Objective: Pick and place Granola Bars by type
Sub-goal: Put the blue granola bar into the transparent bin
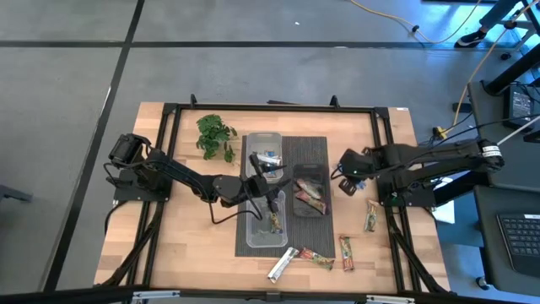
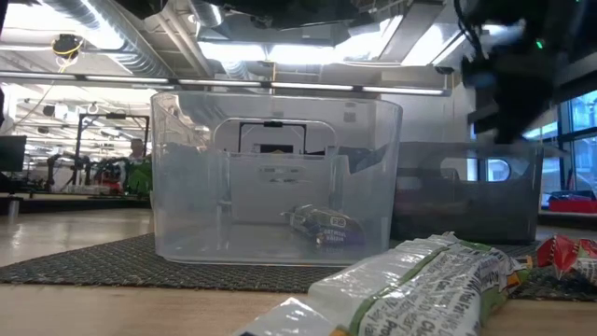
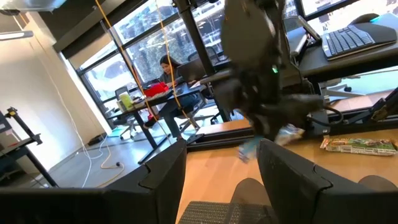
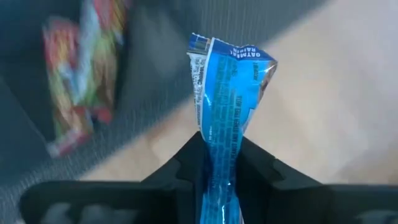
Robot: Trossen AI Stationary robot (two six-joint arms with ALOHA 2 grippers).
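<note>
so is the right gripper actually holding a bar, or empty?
Holding one. In the right wrist view the right gripper has its jaws clamped on a blue bar that sticks out beyond them.

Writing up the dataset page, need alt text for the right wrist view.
The right end effector is shut on a blue granola bar, whose crimped wrapper end sticks out past the dark fingers. Beyond it lie light wooden table and a dark mat, with a blurred red and green bar to one side.
</note>
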